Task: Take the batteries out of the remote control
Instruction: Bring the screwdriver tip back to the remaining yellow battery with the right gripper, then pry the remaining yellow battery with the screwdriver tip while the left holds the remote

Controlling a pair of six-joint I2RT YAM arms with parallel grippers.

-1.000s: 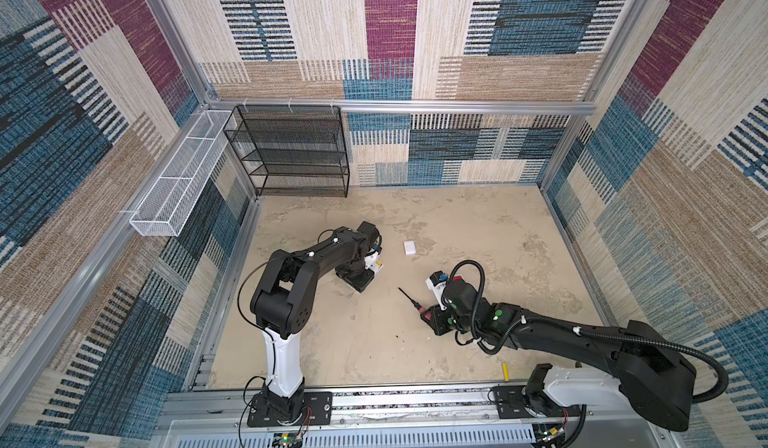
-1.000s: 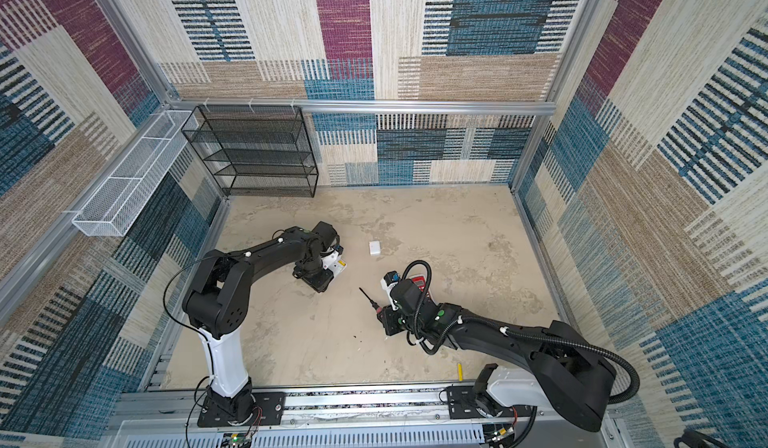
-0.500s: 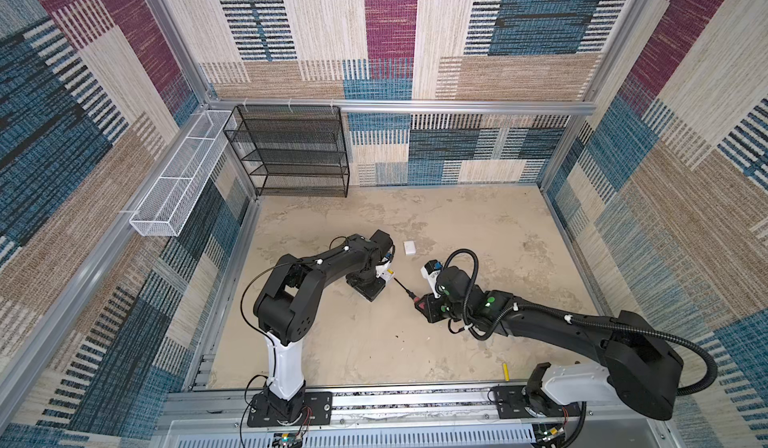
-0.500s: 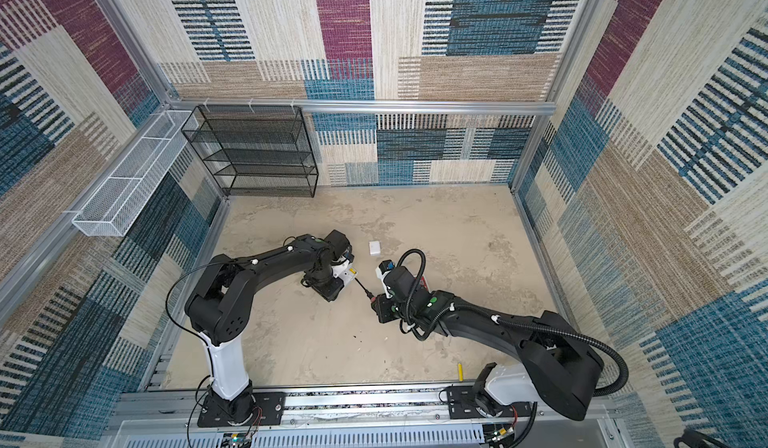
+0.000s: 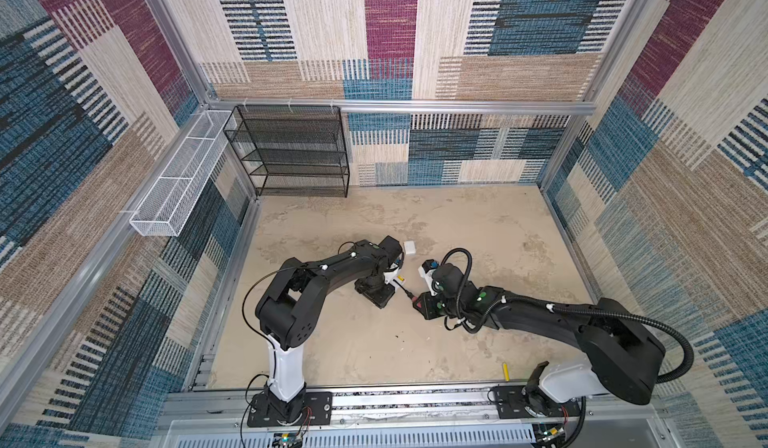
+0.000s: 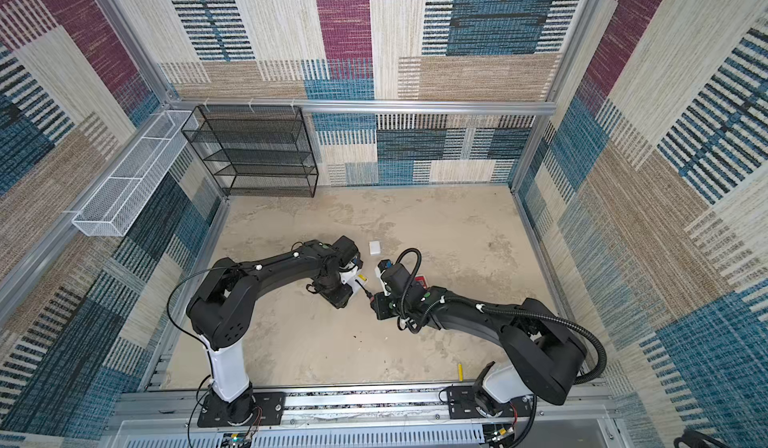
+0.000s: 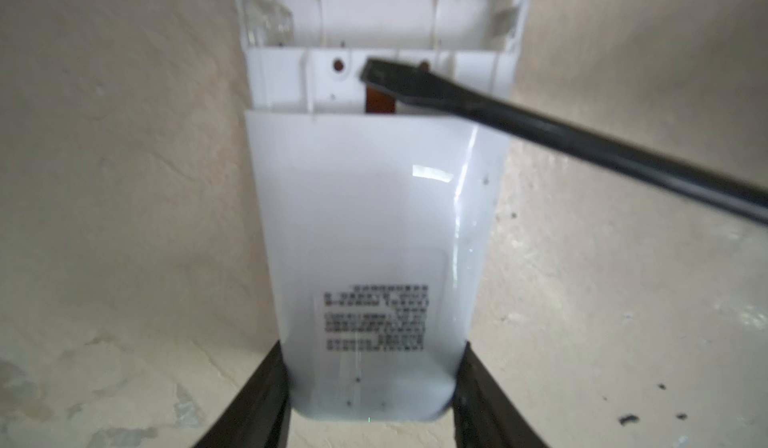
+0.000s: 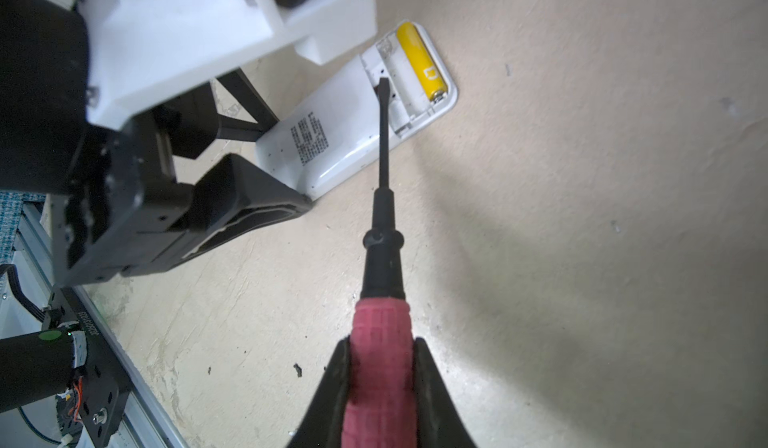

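Yellow battery lies on stained beige tabletop between carpet-patterned walls.

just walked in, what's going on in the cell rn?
Battery removal, mid-job. The left gripper grips the white remote by its end, back side up on the table, battery bay uncovered. The right gripper is shut on the red handle of a screwdriver, its flat tip at the bay's inner edge; contact is unclear. One yellow battery sits in the bay; the slot beside it looks empty. A second yellow battery lies loose near the right arm's base, and a white cover lies beyond the remote.
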